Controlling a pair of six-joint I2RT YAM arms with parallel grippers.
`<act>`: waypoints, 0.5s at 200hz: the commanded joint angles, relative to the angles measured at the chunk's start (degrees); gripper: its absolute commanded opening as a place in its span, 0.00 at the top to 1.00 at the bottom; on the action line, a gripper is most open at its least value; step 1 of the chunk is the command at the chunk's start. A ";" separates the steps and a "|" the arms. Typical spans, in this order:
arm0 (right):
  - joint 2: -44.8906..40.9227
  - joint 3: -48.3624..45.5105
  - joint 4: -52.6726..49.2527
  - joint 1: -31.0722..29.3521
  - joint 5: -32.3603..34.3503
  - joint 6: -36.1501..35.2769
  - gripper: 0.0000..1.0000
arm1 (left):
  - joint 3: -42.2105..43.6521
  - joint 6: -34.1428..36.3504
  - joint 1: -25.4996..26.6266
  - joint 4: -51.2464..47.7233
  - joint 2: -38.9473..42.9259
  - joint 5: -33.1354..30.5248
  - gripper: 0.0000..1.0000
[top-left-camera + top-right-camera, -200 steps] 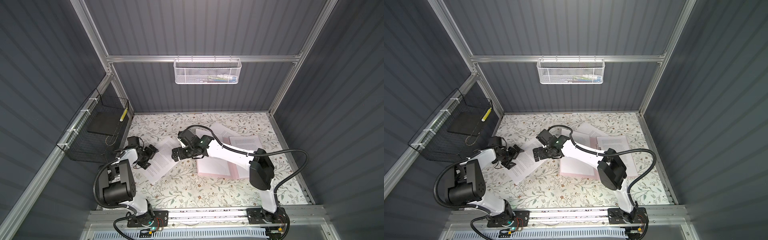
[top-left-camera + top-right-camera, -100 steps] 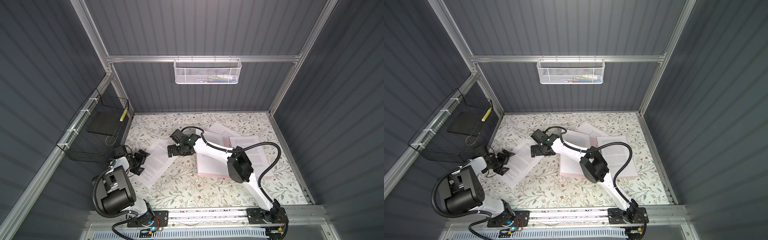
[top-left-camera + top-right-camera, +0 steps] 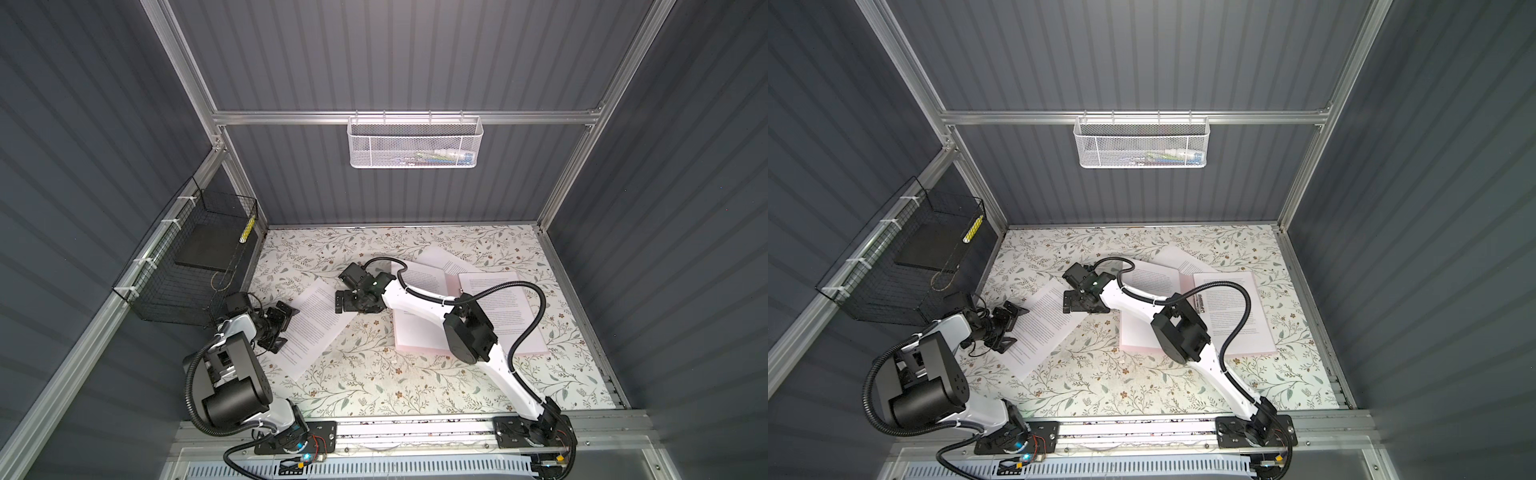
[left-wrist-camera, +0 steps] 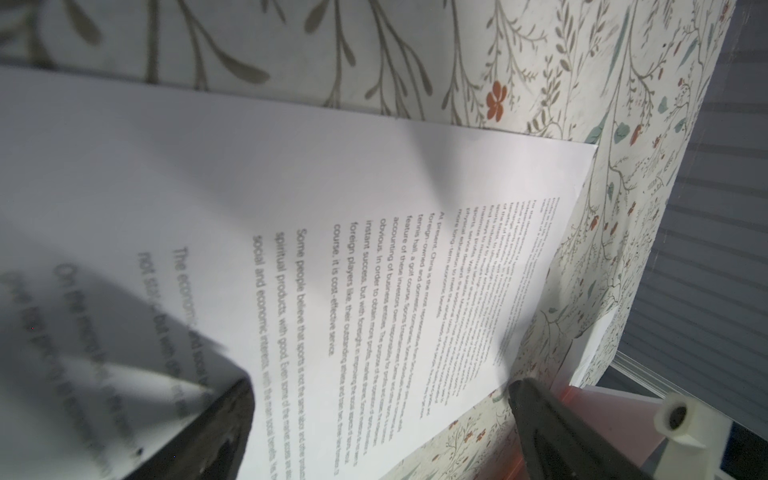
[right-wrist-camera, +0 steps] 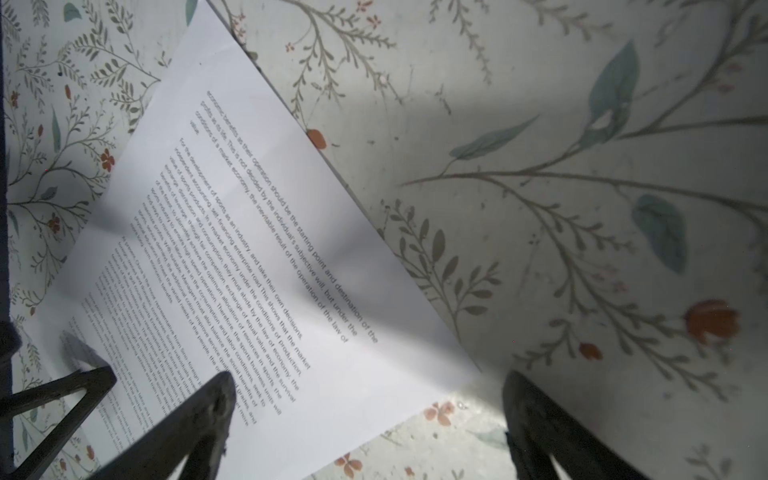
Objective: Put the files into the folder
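One loose file sheet (image 3: 316, 328) (image 3: 1040, 328) lies slanted on the floral table, left of the open pink folder (image 3: 415, 336) (image 3: 1140, 336). More printed sheets (image 3: 498, 299) (image 3: 422, 276) rest on and behind the folder. My left gripper (image 3: 284, 328) (image 4: 378, 395) is open and low at the sheet's left edge, one finger over the paper. The right gripper (image 3: 341, 302) (image 5: 370, 395) is open over the sheet's far right corner, one fingertip above the text and one above bare table. Neither holds anything.
A black wire basket (image 3: 195, 266) with a dark slab hangs on the left wall, close to my left arm. On the back wall hangs a white mesh basket (image 3: 415, 143). My right arm (image 3: 419, 303) stretches across the folder's left half.
My right gripper has come down over the loose sheet's far corner. My left gripper drew back to the sheet's left edge. Both stayed open.
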State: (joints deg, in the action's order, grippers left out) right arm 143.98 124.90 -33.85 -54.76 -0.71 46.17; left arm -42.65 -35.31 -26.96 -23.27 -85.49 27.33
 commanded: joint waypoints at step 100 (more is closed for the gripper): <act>5.52 0.52 9.23 -3.83 -11.93 9.64 0.01 | 4.38 -0.20 -0.64 -7.31 -4.25 -2.42 0.00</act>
State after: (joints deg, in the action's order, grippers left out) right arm 145.75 125.78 -26.02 -57.12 -8.05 52.62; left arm -42.57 -35.33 -27.38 -23.07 -85.89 28.71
